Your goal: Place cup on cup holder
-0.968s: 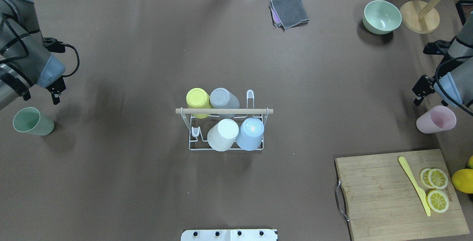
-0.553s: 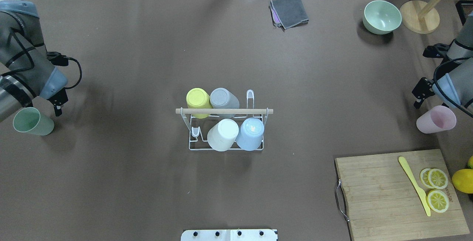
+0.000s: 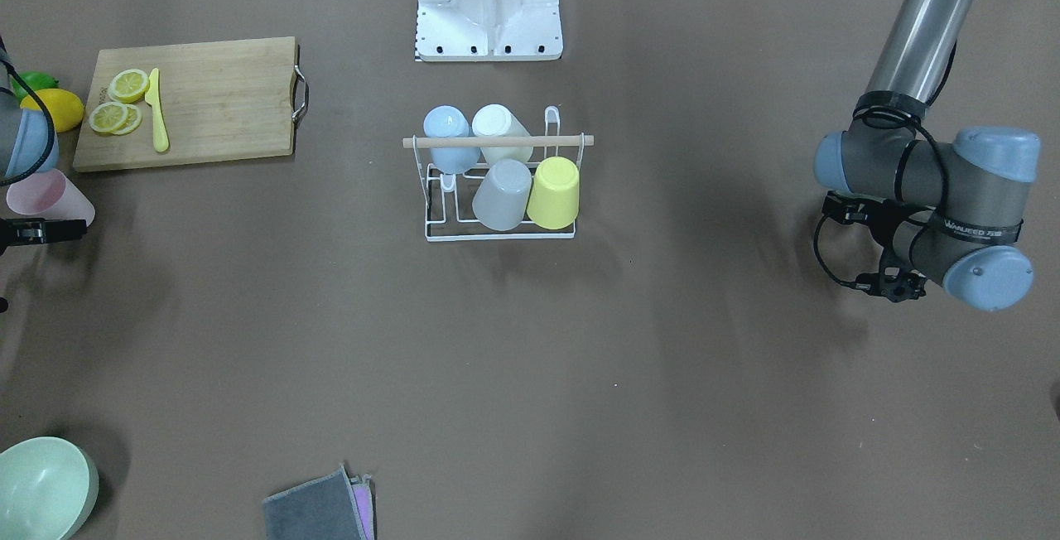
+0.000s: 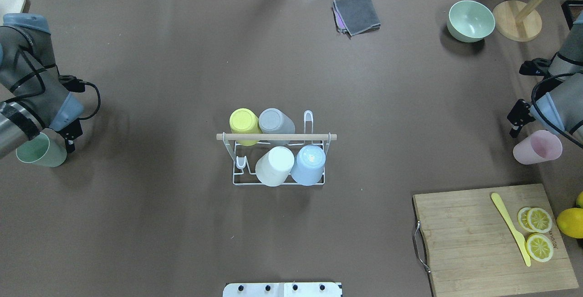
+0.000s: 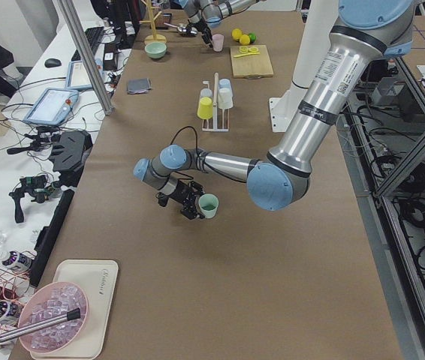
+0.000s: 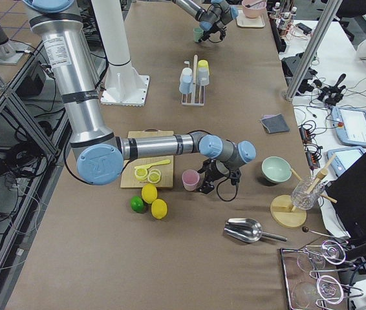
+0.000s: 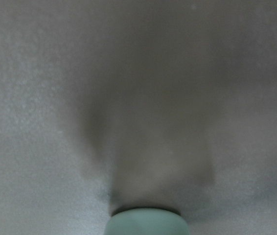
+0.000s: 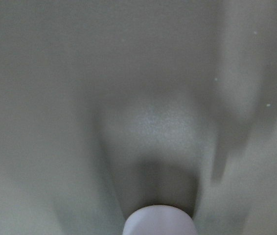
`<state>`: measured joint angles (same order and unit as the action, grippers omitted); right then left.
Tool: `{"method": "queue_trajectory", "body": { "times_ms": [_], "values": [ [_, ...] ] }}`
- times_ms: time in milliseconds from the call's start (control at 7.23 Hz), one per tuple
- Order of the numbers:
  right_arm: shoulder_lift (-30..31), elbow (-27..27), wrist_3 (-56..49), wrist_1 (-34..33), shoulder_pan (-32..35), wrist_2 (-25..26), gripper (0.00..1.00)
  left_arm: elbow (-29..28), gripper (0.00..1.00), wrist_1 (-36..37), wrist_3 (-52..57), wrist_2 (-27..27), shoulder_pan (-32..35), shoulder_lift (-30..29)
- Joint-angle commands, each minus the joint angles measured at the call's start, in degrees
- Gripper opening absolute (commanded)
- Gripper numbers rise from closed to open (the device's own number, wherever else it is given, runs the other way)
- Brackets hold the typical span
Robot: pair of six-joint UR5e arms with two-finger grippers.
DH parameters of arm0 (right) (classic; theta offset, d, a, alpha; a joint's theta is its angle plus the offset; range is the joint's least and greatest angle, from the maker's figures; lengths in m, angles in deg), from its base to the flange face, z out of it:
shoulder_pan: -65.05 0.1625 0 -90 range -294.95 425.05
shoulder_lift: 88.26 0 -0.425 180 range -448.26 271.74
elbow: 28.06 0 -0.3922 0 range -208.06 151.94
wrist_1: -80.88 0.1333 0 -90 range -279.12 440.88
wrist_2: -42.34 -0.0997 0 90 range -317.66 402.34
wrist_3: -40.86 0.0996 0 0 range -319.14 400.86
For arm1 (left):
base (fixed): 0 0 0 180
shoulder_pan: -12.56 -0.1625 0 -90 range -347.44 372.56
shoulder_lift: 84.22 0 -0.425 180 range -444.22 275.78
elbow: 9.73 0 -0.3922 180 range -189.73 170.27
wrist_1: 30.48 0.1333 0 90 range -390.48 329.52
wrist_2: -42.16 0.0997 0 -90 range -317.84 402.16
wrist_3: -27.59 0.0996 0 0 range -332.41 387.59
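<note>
Your left fingers (image 4: 70,142) sit beside the green cup (image 4: 43,153), right fingers (image 4: 513,126) beside the pink cup (image 4: 537,147); both grippers are open

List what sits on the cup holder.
Four upturned cups sit on the cup holder: a yellow cup, grey cup, white cup and blue cup. Two prongs stand bare; those under the cups are hidden.

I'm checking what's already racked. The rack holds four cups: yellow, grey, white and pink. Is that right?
Not quite. The fourth cup on the rack is the blue cup, not a pink one, as the overhead view shows. The pink cup sits off the rack, near the cutting board. The yellow cup, grey cup and white cup are racked as you said.
</note>
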<state>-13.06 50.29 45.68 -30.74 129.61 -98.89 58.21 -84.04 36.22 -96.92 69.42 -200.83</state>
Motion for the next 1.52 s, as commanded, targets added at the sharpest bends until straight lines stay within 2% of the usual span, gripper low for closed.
{"method": "queue_trajectory", "body": {
  "times_ms": [0,968,1383],
  "values": [
    [-0.2,-0.3,-1.6,-2.0,-0.2,0.0,0.98,-2.0,0.98,0.2,2.7,-0.6,-0.2,-0.3],
    [-1.1,-2.9,-5.2,-4.7,-1.9,0.0,0.97,-4.0,0.97,4.7,3.9,-0.1,-0.4,-2.5],
    [-2.2,-4.2,-8.8,-8.0,-2.2,0.0,0.94,-4.0,0.97,6.2,3.9,0.4,-0.7,-2.5]
  ]
}}
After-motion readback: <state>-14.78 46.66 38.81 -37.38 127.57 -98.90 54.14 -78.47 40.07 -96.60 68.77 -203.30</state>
